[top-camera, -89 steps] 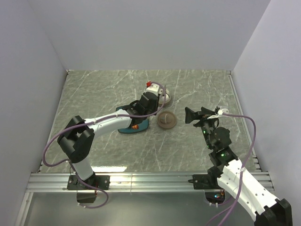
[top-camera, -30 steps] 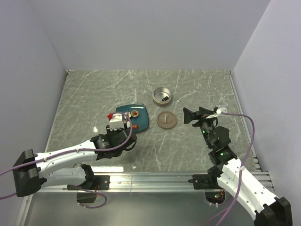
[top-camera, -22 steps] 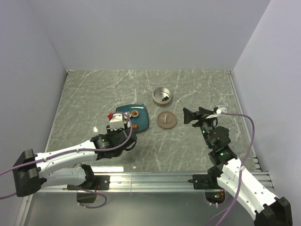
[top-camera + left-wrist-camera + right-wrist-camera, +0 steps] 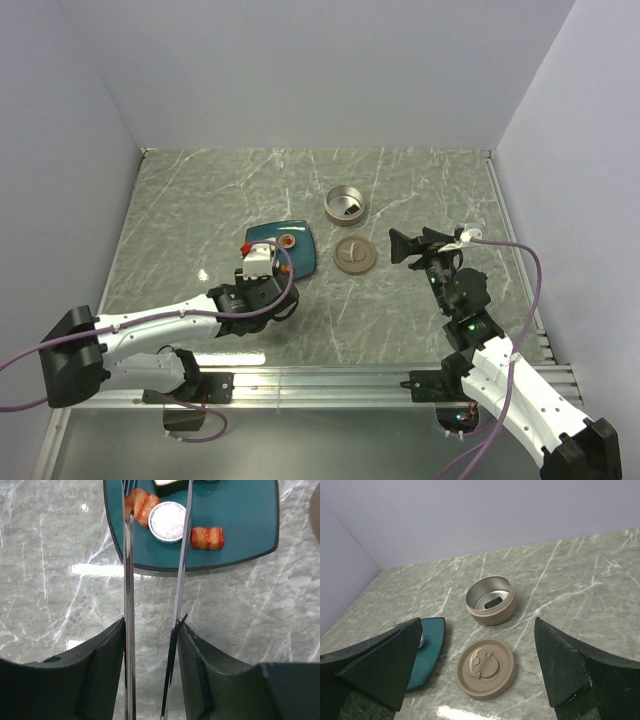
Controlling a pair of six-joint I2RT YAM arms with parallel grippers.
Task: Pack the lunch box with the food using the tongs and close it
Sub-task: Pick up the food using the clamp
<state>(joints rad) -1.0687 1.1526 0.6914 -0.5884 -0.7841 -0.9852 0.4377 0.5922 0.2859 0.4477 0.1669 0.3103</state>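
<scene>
Left wrist: left hand (image 4: 150,630) clamps tongs (image 4: 129,580), tips past plate's (image 4: 250,525) near edge; right hand (image 4: 477,630) gapes.

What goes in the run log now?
left end effector: tongs held, tips over teal plate | right end effector: open | lunch box: lid off

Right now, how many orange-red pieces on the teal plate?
2 orange-red pieces: one crossed by one arm of the tongs, beside the white round; one right of that round. The plate is cropped at its far part, so more may hide.
</scene>
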